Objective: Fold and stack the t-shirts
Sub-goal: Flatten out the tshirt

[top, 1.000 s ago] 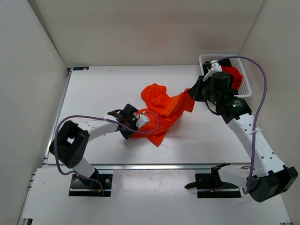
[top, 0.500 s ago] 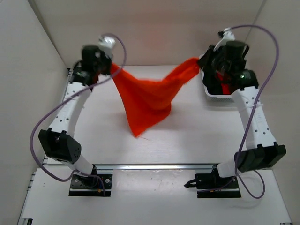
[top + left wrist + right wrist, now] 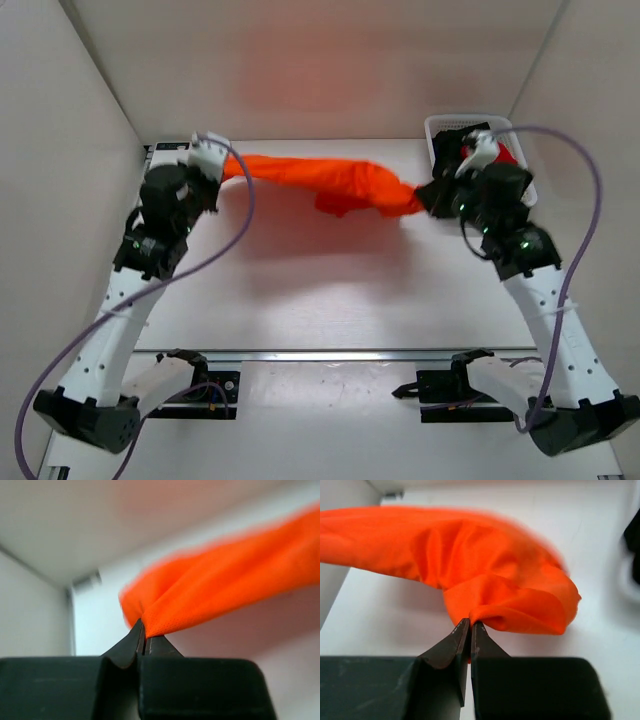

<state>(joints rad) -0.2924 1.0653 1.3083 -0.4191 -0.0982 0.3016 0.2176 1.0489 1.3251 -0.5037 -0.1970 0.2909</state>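
**Desk:** What are you holding, and where is it?

**Caption:** Your two arms stretch the orange t-shirt (image 3: 330,180) like a banner across the far side of the surface (image 3: 330,300). Your left claw (image 3: 144,630) is clenched on one end of the cloth, with the fabric fanning out from its tips. Your right claw (image 3: 470,625) is clenched on the other end, pinching a rolled bunch of cloth. Between them the shirt appears to hang well clear of the surface, judging by the shadow beneath it in the right wrist view.

**Desk:** Why hold it so wide?

**Caption:** Most likely to pull it out of its crumple so you can lay it flat before the first fold. It is not flat yet. The cloth is twisted into a rope, and a loose lump sags nearer your right claw than your left.

**Desk:** And the rest of the job?

**Caption:** The red t-shirt (image 3: 505,157) lies in the white basket (image 3: 437,124) at the far right corner, just behind your right arm. Something dark sits beside it, but it is too small to say what it is. Nothing is folded or stacked, so you seem to be near the start. Watch the corners, because a rope-like grip may lay the shirt down skewed.
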